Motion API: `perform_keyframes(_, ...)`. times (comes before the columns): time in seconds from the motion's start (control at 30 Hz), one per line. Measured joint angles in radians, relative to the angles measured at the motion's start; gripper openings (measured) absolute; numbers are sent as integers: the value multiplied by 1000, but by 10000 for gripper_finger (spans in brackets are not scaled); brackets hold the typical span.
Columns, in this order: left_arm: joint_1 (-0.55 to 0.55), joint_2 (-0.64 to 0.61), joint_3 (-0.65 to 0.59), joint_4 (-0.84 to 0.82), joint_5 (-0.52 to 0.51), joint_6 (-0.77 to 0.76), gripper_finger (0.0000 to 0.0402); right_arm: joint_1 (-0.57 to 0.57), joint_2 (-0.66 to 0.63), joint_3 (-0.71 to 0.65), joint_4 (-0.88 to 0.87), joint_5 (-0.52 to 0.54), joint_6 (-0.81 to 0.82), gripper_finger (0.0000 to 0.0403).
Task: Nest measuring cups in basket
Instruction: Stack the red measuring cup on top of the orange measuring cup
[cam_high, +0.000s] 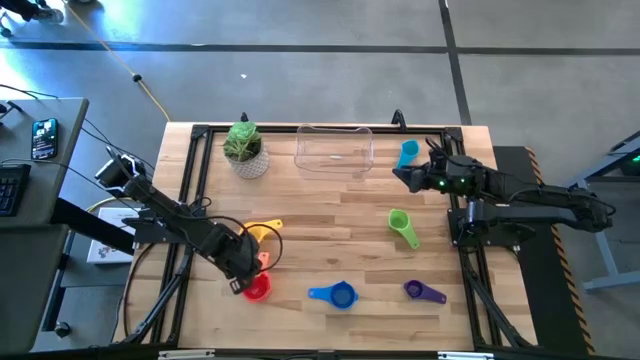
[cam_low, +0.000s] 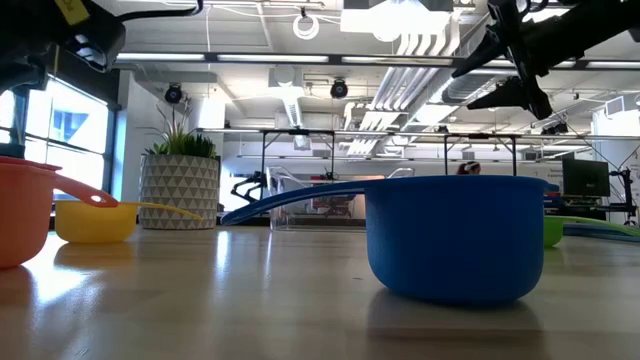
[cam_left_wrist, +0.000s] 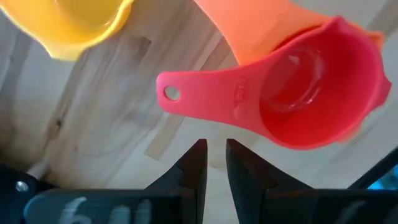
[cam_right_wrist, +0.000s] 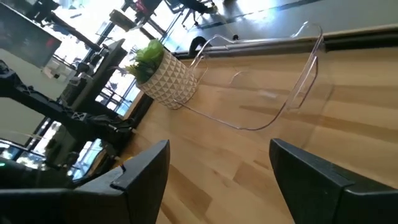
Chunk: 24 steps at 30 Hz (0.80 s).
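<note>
My left gripper (cam_high: 243, 279) (cam_left_wrist: 215, 155) hovers near the table's near-left part with its fingers almost together, empty, just short of the red cup's handle (cam_left_wrist: 205, 96). The red cup (cam_high: 257, 288) lies bowl up against the orange cup (cam_high: 262, 260); the yellow cup (cam_high: 262, 232) sits beyond them. Blue (cam_high: 335, 294), purple (cam_high: 424, 291) and green (cam_high: 403, 228) cups lie on the wood. The light blue cup (cam_high: 407, 153) stands right of the clear basket (cam_high: 334, 149). My right gripper (cam_high: 402, 178) (cam_right_wrist: 217, 180) is open, raised near the basket's right end.
A whitish pot with a green plant (cam_high: 246, 150) stands left of the basket at the far edge. Black frame rails (cam_high: 190, 180) run along the table's sides. Bare wood (cam_high: 330, 215) lies between the basket and the near row of cups.
</note>
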Motion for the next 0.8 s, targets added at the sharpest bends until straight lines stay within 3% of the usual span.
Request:
perform_keyframes(0.17,-2,14,-15,3,1,-32,51,4,21,0,122,-96,-25,266)
perform_keyframes(0.4,-6,16,-81,3,75,-123,51,48,90,0,399,-107,-78,266)
perform_keyframes(0.8,38,16,-167,157,69,-117,51,54,182,0,419,-107,-54,266)
